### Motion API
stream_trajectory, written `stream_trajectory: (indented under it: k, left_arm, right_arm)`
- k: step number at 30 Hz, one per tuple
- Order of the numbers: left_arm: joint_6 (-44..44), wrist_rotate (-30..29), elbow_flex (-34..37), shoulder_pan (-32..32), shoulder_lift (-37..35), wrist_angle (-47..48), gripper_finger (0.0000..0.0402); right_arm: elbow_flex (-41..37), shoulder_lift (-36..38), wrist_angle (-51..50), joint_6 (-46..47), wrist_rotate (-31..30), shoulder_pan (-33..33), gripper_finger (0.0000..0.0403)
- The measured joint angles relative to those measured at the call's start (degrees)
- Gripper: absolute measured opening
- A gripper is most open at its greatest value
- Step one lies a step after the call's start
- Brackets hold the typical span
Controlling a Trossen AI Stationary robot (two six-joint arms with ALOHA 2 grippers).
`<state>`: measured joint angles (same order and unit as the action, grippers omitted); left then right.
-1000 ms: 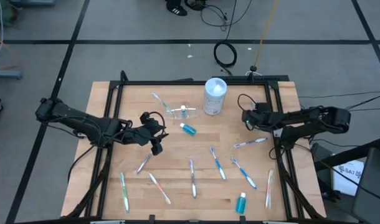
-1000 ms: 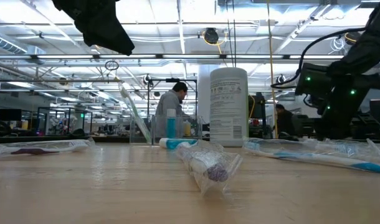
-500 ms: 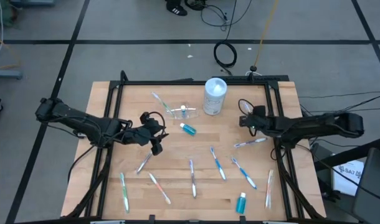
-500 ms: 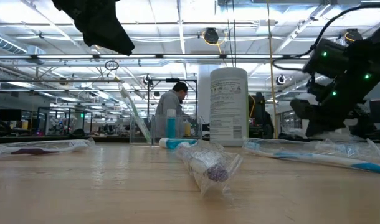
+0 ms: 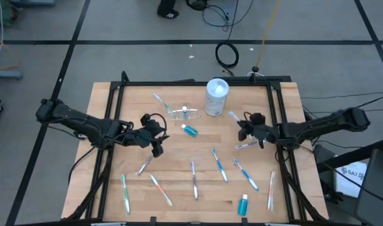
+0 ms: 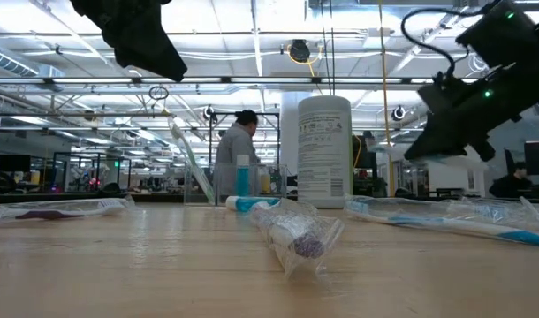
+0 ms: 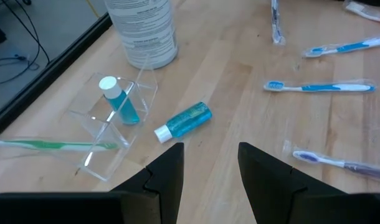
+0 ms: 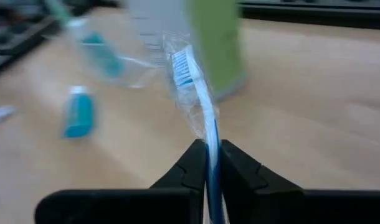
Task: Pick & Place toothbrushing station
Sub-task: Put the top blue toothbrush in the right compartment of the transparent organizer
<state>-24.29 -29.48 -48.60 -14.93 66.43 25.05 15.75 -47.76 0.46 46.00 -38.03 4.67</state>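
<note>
White lidded container upright, table.

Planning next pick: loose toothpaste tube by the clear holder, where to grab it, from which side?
Grip the toothpaste tube across its blue body, mid-length, coming straight down. It lies flat with bare wood along both long sides; the white cap is small. The open left hand looks closest; the right hand holds a toothbrush.

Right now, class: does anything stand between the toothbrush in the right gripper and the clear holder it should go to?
Nothing visible blocks it. The right gripper holds a blue toothbrush; the white container stands beside the route to the clear holder, not across it.
</note>
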Motion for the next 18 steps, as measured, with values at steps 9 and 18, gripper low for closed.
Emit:
stream_trajectory:
  k: [9, 18]
  left_arm:
    - [-0.27, 0.02, 0.0, -0.94, 0.0, 0.14, 0.0159]
    - [-0.24, 0.0, 0.0, -0.84, 0.0, -0.06, 0.0159]
  right_arm:
    - [0.09, -9.77, 39.66, -20.07, 0.78, 11.48, 0.0019]
    - [7.54, -29.46, 64.88, -33.7, 4.07, 12.91, 0.0026]
